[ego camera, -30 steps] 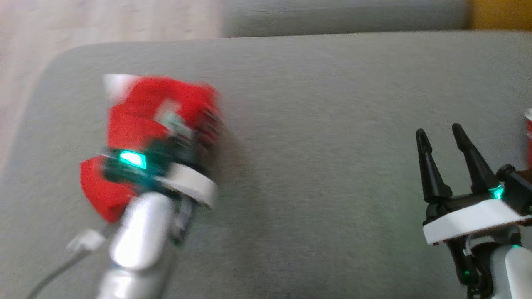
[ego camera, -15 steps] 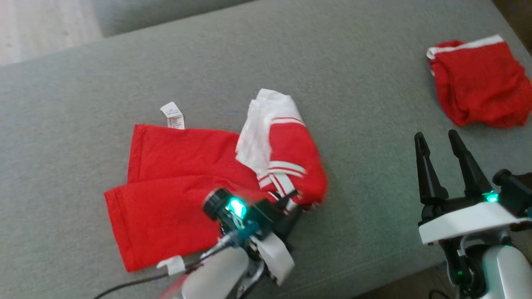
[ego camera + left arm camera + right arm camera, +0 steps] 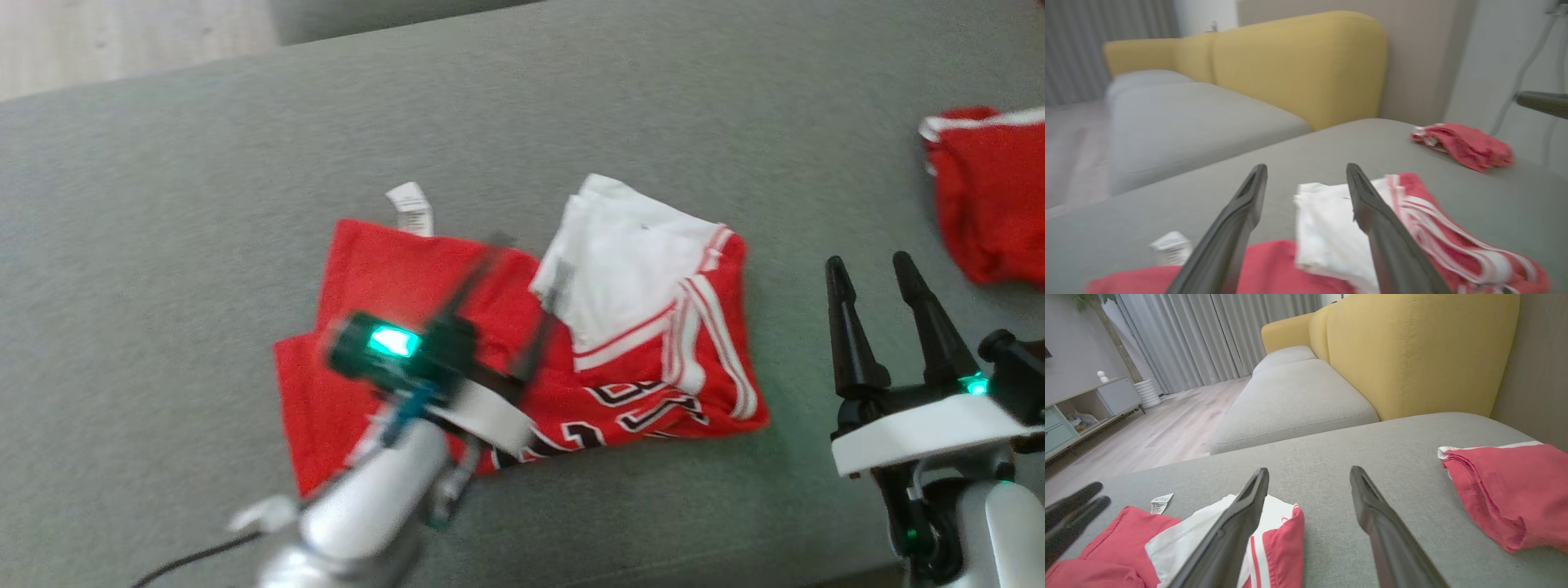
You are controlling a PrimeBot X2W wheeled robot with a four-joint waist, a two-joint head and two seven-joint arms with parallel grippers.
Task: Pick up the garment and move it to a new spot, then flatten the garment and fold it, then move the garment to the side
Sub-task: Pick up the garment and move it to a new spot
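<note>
Left fingers (image 3: 1229, 237) stand wide apart and empty, slanting low over the crumpled red-and-white garment (image 3: 384, 269) directly beneath them on the grey sofa seat (image 3: 204, 204). Right fingers (image 3: 849, 335), also wide and empty, point forward just right of the garment.

A crumpled red cloth with a white band (image 3: 992, 196) lies on the near grey cushion (image 3: 653, 98), toward its right end. Beyond it, 2 more grey cushions adjoin a yellow backrest (image 3: 1412, 355). Grey curtains (image 3: 1208, 335) hang above a wood floor (image 3: 1167, 424).
</note>
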